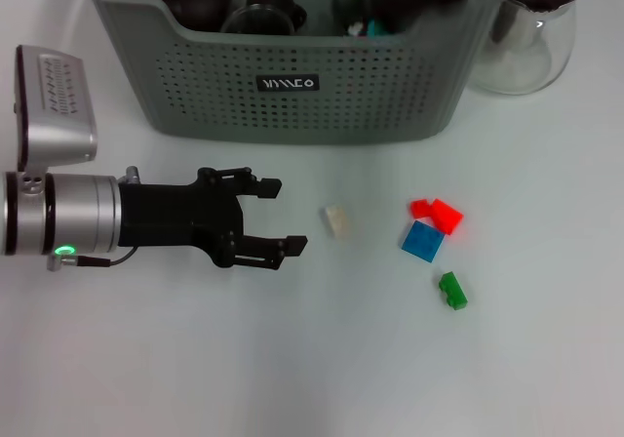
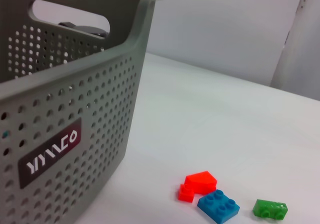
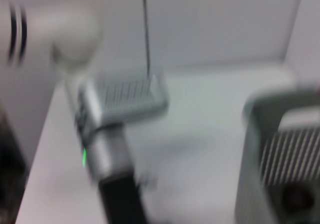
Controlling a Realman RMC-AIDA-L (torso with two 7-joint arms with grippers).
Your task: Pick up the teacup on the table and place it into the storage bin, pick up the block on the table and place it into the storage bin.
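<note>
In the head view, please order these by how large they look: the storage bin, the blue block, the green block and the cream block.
1. storage bin, by far the largest.
2. blue block.
3. green block and cream block: these look about alike, so I do not rank them.

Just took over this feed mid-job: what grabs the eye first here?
The big grey-green storage bin at the table's far edge, already holding dark items. In front of it the left gripper, jaws open, points at a cream block; beyond lie red, blue and green blocks.
</note>
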